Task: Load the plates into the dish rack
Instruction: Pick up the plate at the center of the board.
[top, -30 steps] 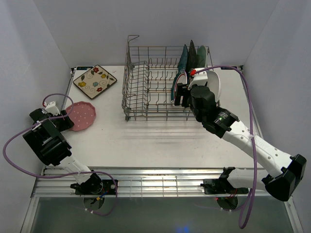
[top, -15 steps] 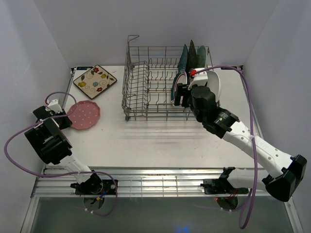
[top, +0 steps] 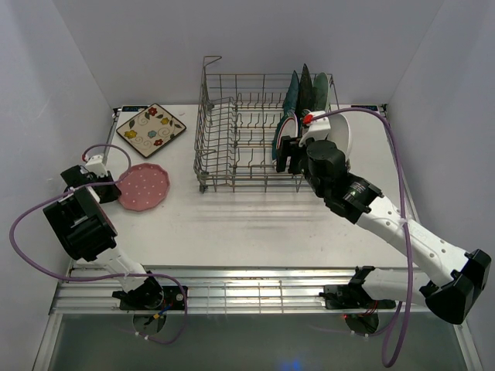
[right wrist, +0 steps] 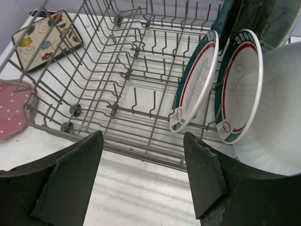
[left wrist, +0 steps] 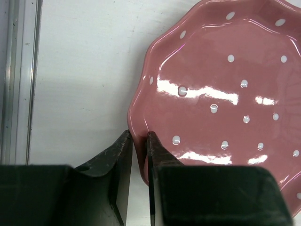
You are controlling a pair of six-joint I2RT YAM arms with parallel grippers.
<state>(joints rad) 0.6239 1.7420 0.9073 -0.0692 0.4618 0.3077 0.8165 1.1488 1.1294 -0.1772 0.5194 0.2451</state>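
Note:
The pink dotted plate [top: 145, 186] [left wrist: 221, 94] lies on the table at the left. My left gripper [top: 114, 188] [left wrist: 138, 141] is shut on its left rim, one finger under and one on top. The cream floral square plate [top: 151, 130] lies behind it. The grey wire dish rack [top: 203, 131] [right wrist: 122, 143] holds two green-rimmed white plates [right wrist: 196, 80] upright at its right end, beside a plain white plate [right wrist: 277, 117]. Teal, black and mint plates [top: 306, 86] stand at the rack's back right. My right gripper [top: 288, 154] [right wrist: 142, 141] hangs open at the rack's front right, holding nothing.
White walls close in the table on the left, back and right. A metal rail [top: 232, 290] runs along the near edge by the arm bases. The left part of the rack shows only bare tines [right wrist: 141, 52].
My left gripper has shut on the pink plate's rim, and the plate has slid right, toward the rack. The right arm has hardly moved.

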